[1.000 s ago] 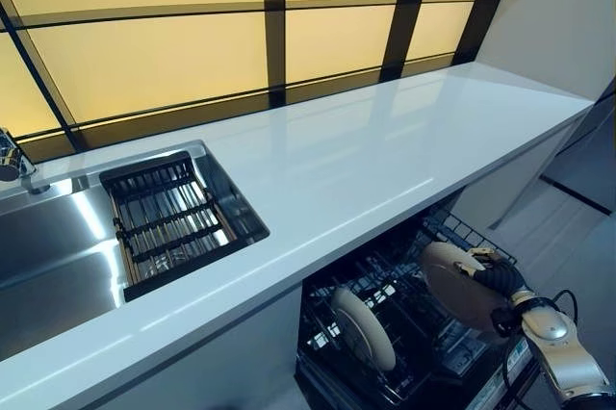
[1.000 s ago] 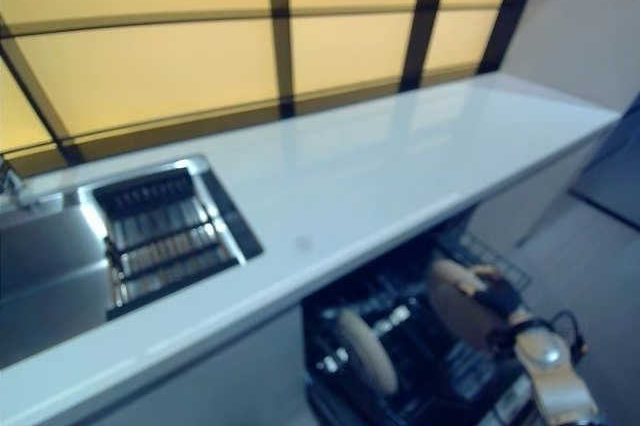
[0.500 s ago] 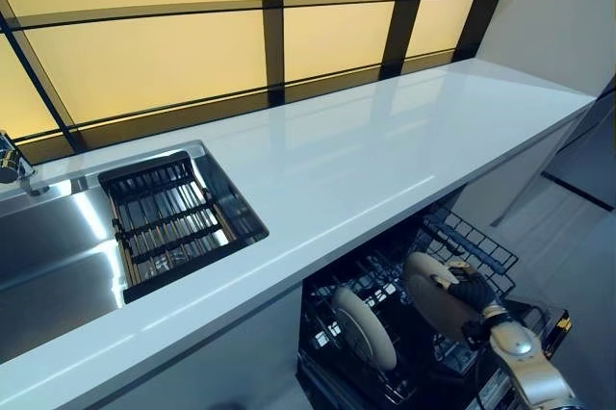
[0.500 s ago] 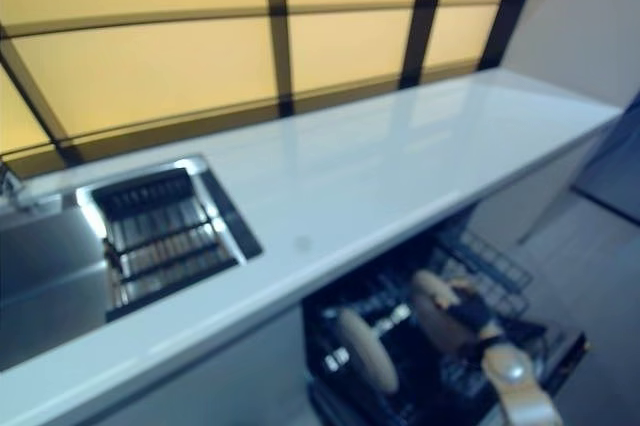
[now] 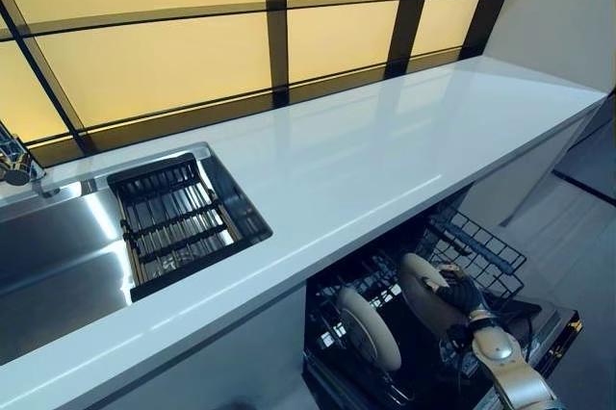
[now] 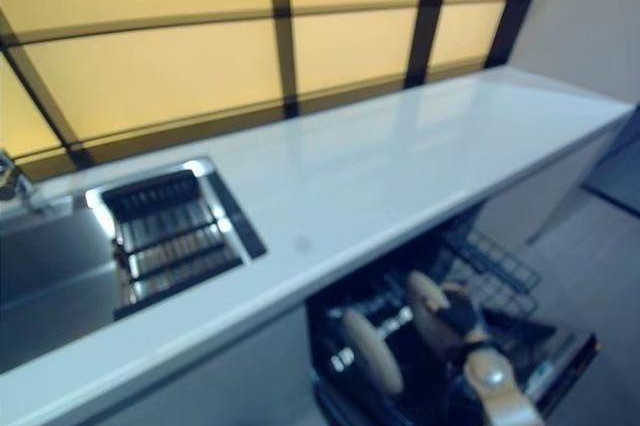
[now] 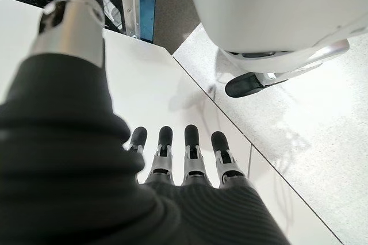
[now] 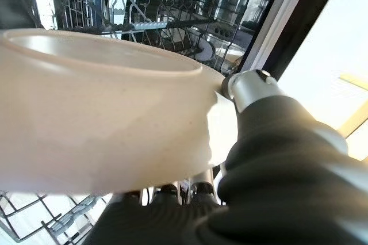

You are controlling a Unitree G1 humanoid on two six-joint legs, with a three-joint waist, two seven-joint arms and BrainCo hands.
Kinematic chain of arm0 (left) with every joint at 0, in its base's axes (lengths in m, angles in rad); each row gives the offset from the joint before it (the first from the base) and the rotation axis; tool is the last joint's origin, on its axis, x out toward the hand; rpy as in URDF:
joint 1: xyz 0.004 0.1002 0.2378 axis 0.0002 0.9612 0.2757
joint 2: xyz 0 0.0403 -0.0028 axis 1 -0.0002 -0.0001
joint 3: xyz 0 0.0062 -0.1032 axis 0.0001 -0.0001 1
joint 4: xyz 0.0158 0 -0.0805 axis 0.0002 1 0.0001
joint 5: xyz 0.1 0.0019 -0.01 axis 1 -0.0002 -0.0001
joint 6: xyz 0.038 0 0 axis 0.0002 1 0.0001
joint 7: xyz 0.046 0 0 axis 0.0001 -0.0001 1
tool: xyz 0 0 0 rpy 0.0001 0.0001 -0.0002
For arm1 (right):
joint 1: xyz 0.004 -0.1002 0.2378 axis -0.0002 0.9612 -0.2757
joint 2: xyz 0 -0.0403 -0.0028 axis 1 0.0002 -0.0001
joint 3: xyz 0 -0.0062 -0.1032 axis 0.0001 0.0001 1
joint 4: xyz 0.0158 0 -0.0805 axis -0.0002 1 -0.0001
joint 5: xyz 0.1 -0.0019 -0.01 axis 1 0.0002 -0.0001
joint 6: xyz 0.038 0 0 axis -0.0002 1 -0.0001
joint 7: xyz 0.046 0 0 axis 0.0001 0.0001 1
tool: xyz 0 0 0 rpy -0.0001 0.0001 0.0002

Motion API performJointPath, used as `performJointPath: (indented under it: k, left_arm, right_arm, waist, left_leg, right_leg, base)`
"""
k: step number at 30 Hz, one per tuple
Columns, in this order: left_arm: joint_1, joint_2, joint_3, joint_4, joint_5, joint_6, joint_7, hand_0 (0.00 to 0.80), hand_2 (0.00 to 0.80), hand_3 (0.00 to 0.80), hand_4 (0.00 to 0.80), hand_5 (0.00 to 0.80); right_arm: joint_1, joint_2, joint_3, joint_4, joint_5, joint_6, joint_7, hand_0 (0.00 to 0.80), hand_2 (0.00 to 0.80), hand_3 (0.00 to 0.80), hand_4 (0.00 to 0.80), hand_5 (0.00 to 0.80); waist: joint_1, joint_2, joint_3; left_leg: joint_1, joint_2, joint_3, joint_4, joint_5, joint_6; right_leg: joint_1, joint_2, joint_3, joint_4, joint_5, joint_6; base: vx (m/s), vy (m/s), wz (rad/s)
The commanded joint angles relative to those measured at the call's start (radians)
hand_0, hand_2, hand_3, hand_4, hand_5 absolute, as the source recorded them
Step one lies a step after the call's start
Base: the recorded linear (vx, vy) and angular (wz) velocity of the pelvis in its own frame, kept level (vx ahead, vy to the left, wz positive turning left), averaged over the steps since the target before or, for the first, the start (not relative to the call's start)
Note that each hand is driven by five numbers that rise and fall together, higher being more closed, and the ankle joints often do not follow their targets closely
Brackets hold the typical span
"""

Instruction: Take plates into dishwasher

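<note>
A cream plate (image 5: 421,291) stands on edge in my right hand (image 5: 464,296), low over the black wire rack (image 5: 476,246) of the open dishwasher under the counter. My fingers and thumb pinch its rim, and the plate (image 8: 98,118) fills the right wrist view with rack wires behind it. Another cream plate (image 5: 369,329) stands upright in the rack to the left of the held one. My left hand (image 7: 172,159) shows only in its own wrist view, fingers straight and holding nothing, above a pale floor.
A long white counter (image 5: 337,169) runs above the dishwasher. At the left, a steel sink (image 5: 58,256) holds a black drying rack (image 5: 178,222), with a faucet (image 5: 14,162) at the edge. Yellow window panels back the counter.
My right hand has carried the plate down and to the left, deeper into the dishwasher rack and closer to the standing plate. The camera has shifted slightly.
</note>
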State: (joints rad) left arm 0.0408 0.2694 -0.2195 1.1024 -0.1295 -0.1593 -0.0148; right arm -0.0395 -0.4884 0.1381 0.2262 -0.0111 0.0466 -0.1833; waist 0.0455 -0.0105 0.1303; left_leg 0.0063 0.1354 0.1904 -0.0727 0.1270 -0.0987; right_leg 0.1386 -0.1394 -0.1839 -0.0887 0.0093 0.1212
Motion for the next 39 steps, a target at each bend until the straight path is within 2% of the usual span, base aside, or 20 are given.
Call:
performJointPath:
  k: [1, 39]
  left_arm:
    - [-0.057, -0.002, -0.042, 0.028, 0.044, -0.010, 0.009, 0.000, 0.000, 0.000, 0.000, 0.000]
    - [-0.048, -0.002, -0.057, 0.018, 0.081, 0.002, -0.001, 0.000, 0.000, 0.000, 0.000, 0.000]
  right_arm:
    - [-0.087, -0.002, 0.003, -0.019, -0.043, -0.043, -0.060, 0.800, 0.800, 0.800, 0.800, 0.800]
    - [-0.117, 0.033, 0.061, 0.181, -0.135, 0.006, -0.188, 0.800, 0.800, 0.800, 0.800, 0.800]
  waist:
    - [0.023, -0.017, -0.022]
    - [0.051, -0.011, -0.022]
  left_leg:
    - [-0.093, 0.025, -0.087, 0.004, 0.025, -0.013]
    - [-0.081, 0.015, -0.103, -0.001, 0.020, -0.007]
  right_leg:
    - [0.042, 0.000, -0.008, 0.070, -0.055, -0.015]
    - [0.045, -0.002, -0.031, 0.077, -0.055, -0.019]
  base:
    - [0.000, 0.000, 0.00]
    - [0.001, -0.001, 0.01]
